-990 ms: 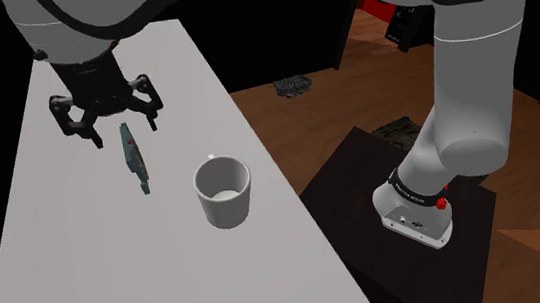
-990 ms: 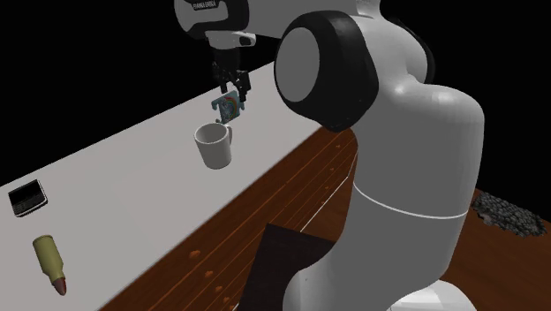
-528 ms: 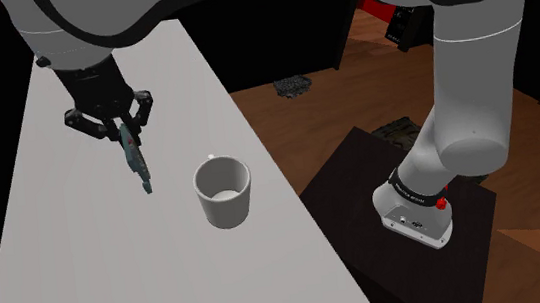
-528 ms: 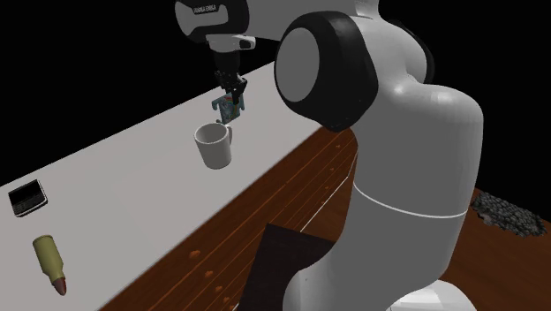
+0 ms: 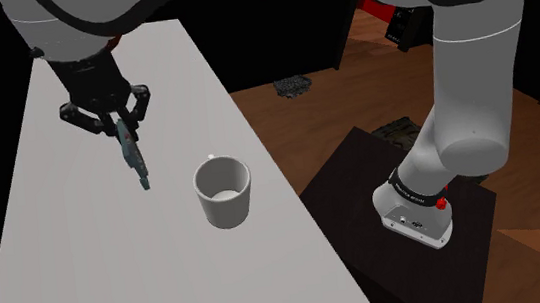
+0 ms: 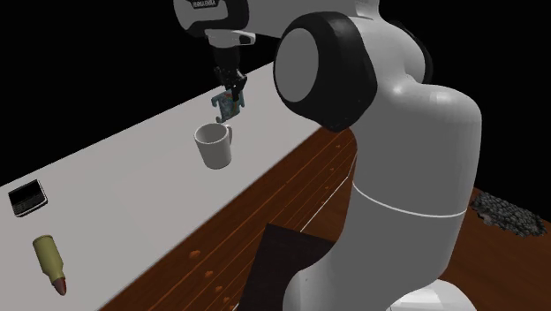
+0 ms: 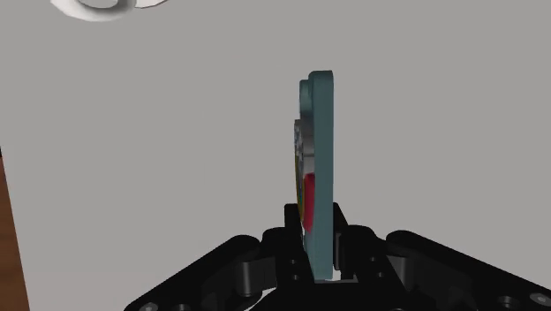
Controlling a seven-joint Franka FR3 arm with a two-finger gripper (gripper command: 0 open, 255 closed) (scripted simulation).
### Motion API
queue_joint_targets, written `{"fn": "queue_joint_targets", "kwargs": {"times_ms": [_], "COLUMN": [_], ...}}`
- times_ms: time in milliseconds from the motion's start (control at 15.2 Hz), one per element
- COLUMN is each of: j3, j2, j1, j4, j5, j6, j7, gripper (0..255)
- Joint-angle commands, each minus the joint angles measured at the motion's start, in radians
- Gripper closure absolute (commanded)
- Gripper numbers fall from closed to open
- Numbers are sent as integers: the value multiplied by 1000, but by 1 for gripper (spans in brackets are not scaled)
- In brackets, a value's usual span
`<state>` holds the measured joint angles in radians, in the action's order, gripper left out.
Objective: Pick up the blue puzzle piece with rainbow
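The jaws pinch the blue puzzle piece (image 7: 318, 168) by one end, so that it stands edge-on between them, with a printed face showing some red on one side. It hangs over the grey worktop (image 5: 86, 252) near a white mug (image 5: 223, 192), to the shoulder view's left of it. A phone (image 6: 26, 197) and a cartridge (image 6: 50, 261) lie close together.

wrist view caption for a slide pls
Black fingers clasp the blue puzzle piece edge-on, grey table behind.
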<state>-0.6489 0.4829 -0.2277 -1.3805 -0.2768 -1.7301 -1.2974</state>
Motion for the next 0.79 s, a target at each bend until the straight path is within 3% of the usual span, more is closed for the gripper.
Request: {"fn": "queue_joint_targets", "kwargs": {"times_ms": [0, 726], "j3": [-2, -2], "j2": [-3, 16], "j1": [-3, -43], "j4": [21, 204], "j5": [2, -5], "j6": [24, 183], "j7": [2, 10], "gripper": [255, 255]}}
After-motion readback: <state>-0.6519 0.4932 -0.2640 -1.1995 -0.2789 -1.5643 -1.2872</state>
